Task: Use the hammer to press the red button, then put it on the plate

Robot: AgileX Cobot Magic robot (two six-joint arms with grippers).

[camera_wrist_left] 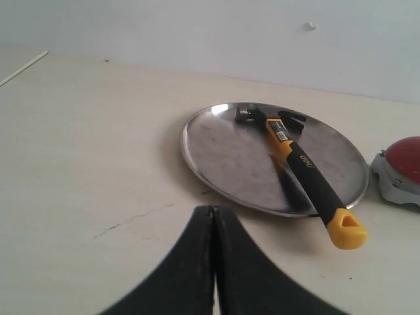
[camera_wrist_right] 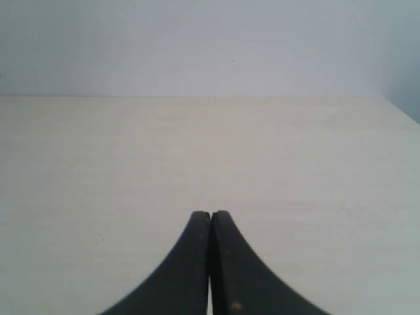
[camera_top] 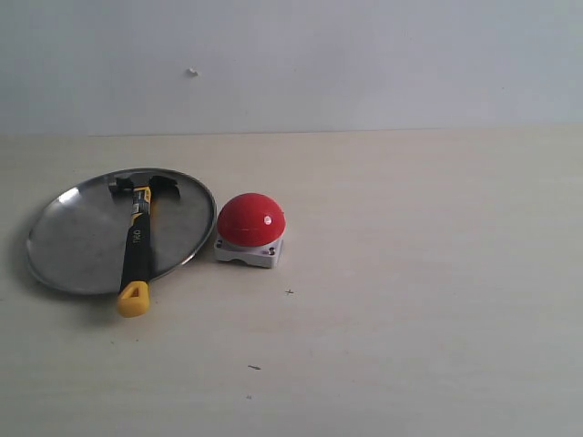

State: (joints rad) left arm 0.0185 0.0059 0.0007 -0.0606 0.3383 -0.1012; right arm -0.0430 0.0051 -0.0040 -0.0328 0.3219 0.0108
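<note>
Pale table (camera_top: pixel 419 300): claw hammer (camera_top: pixel 138 238) lying on the silver plate (camera_top: pixel 73 241), yellow end past the rim, red button (camera_top: pixel 250 220) just beside. Both left gripper (camera_wrist_left: pixel 212 210) and right gripper (camera_wrist_right: pixel 210 215) closed tight, empty.

Red button (camera_top: pixel 250 219) crowds plate (camera_top: pixel 68 246) (not quite touching); table (camera_top: pixel 428 300) rightward open.

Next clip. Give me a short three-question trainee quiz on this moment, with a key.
1. True or false: the hammer lies with its head on the plate.
2. Multiple choice: the red button sits A) on the plate, B) on the table beside the plate, C) under the hammer's head.
3. Fill in: the left gripper and the right gripper are both ____.
Key: 1 true; 2 B; 3 shut.
</note>
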